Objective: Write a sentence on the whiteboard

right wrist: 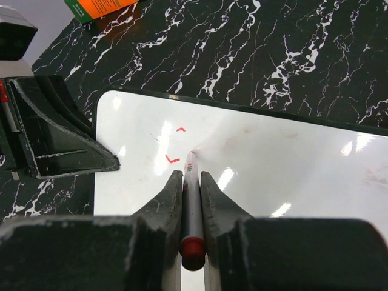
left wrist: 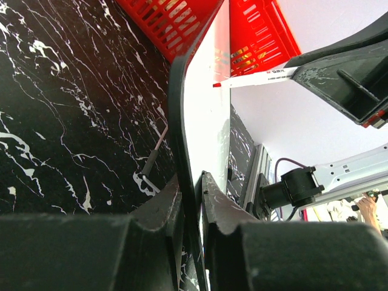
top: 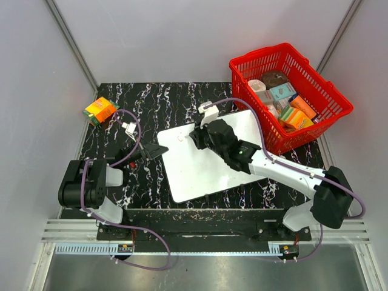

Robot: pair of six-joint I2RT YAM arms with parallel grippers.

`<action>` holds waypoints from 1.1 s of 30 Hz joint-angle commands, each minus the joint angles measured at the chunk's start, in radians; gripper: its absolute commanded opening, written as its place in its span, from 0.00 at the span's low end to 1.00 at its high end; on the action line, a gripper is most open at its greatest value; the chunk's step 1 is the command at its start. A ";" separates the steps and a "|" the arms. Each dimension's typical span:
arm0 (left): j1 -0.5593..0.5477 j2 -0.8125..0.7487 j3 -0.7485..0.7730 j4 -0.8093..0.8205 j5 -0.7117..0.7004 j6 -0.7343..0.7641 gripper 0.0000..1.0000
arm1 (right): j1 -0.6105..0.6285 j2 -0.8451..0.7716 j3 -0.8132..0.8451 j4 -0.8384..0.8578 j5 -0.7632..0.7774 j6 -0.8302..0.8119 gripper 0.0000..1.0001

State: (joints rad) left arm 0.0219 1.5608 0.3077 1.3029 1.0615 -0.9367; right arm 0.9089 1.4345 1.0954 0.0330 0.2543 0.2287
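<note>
The whiteboard (top: 200,173) is held up off the black marble table. My left gripper (top: 154,150) is shut on its left edge; in the left wrist view the board (left wrist: 209,115) runs edge-on between the jaws of the gripper (left wrist: 197,185). My right gripper (top: 195,136) is shut on a white marker with a red end (right wrist: 193,203). The marker tip (right wrist: 191,155) touches the board (right wrist: 291,163) near its upper left corner. Only two short red strokes (right wrist: 173,160) show beside the tip; no readable sentence is visible. The marker also shows in the left wrist view (left wrist: 260,77).
A red basket (top: 330,100) full of boxed goods stands at the back right, close to the board's far corner. An orange box (top: 100,111) lies at the back left. The left gripper's body (right wrist: 54,136) sits just left of the marker.
</note>
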 commanded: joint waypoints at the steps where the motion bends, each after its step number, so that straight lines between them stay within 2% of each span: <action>1: -0.037 0.007 0.013 0.223 0.051 0.081 0.00 | 0.002 0.018 0.049 0.033 0.034 -0.014 0.00; 33: -0.039 0.015 0.019 0.219 0.052 0.084 0.00 | 0.002 -0.049 -0.054 -0.027 -0.007 0.011 0.00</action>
State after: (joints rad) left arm 0.0055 1.5623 0.3077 1.3014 1.0592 -0.9352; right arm 0.9089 1.4132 1.0584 0.0250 0.2340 0.2386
